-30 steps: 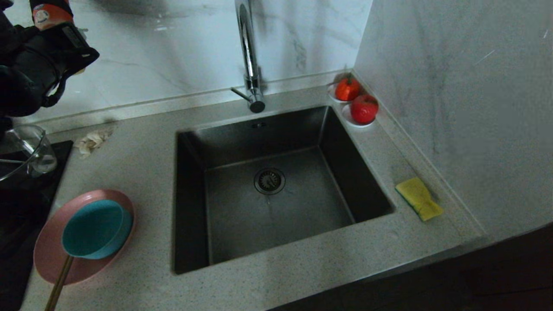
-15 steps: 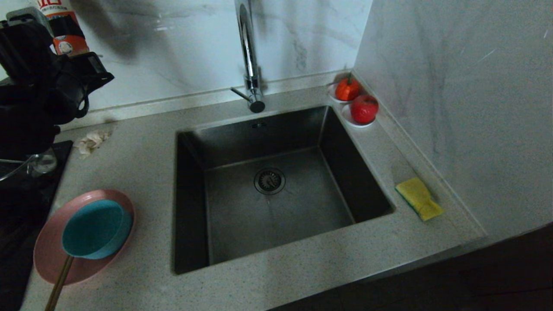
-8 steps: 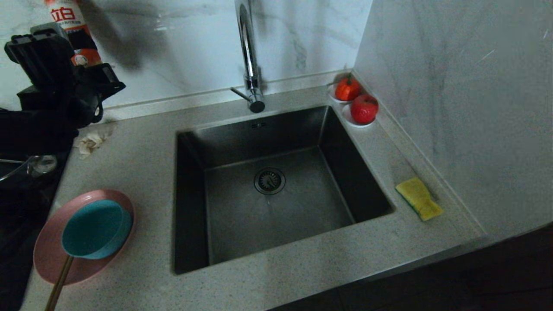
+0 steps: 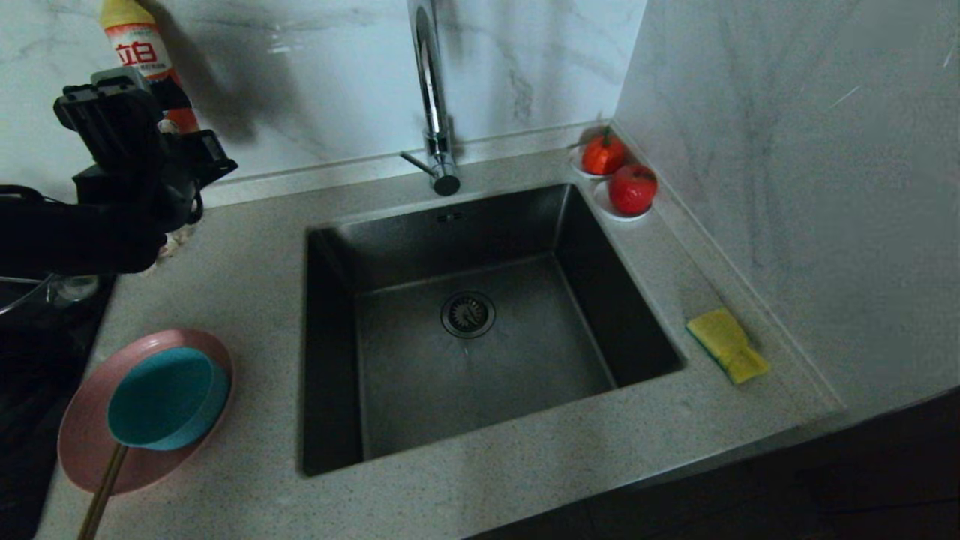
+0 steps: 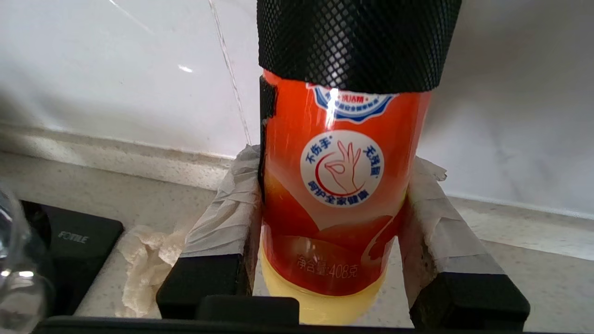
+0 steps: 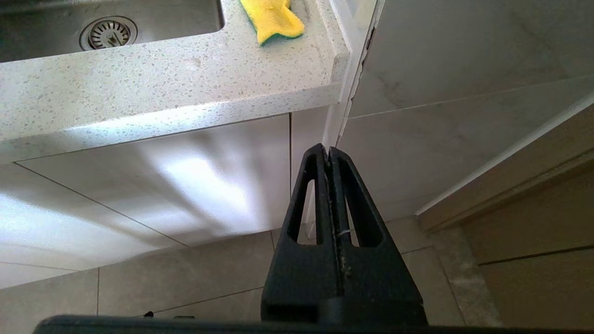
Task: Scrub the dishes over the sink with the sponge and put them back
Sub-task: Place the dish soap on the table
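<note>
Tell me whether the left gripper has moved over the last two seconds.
Yes. The left gripper, shut on the dish soap bottle, has moved rightward toward the tap.

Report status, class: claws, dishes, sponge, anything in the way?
Left claw shut on detergent bottle by back wall; right claw shut, parked above counter height, just off its edge. Teal bowl on pink plate; sponge untouched. Sink clear.

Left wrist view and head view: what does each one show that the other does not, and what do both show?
Only the left wrist view: the left gripper's taped fingers pressed on both sides of the bottle's orange label, and the stove's logo.

Only the head view: the sink, tap, sponge, bowl on the plate, and two red fruits.

Both: bottle, left gripper, beige cloth, glass pot, counter, marble wall.
</note>
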`<state>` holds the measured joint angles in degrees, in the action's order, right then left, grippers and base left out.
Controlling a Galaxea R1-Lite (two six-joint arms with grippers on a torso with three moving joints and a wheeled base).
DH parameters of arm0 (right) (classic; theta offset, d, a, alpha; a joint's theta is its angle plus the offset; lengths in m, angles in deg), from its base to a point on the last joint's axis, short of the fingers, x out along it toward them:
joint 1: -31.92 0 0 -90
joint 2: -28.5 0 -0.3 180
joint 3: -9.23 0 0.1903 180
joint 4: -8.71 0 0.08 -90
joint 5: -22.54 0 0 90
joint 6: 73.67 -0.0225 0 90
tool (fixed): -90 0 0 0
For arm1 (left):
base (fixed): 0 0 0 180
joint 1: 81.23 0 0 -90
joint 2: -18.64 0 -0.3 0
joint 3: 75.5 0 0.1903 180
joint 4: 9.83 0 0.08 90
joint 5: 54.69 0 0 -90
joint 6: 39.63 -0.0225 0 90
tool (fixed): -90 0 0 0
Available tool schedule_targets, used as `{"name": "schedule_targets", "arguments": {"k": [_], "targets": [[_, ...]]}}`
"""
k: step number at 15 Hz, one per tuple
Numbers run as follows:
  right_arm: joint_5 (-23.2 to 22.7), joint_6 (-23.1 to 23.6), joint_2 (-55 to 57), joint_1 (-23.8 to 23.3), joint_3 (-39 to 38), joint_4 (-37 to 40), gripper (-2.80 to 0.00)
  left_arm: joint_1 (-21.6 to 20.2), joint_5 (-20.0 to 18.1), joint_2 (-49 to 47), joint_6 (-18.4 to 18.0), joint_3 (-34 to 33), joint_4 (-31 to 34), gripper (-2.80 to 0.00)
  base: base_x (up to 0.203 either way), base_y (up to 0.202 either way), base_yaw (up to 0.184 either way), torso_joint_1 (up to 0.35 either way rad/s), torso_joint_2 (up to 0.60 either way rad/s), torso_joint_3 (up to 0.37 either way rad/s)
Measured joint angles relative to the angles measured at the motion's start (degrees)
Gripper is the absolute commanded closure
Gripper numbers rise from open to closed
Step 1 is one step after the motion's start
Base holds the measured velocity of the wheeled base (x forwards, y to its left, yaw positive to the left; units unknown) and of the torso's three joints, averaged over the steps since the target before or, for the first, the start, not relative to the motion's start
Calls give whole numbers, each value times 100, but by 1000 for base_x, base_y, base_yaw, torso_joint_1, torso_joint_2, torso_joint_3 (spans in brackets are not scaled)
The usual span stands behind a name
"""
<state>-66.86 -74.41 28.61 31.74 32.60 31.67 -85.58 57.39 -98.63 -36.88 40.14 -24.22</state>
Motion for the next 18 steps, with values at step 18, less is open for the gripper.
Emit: {"name": "schedule_targets", "arguments": {"k": [18], "targets": [[-3, 2, 0, 0, 0, 0, 0, -182, -4, -1177, 78, 763, -48, 0, 0, 0, 0, 0, 0, 0]]}}
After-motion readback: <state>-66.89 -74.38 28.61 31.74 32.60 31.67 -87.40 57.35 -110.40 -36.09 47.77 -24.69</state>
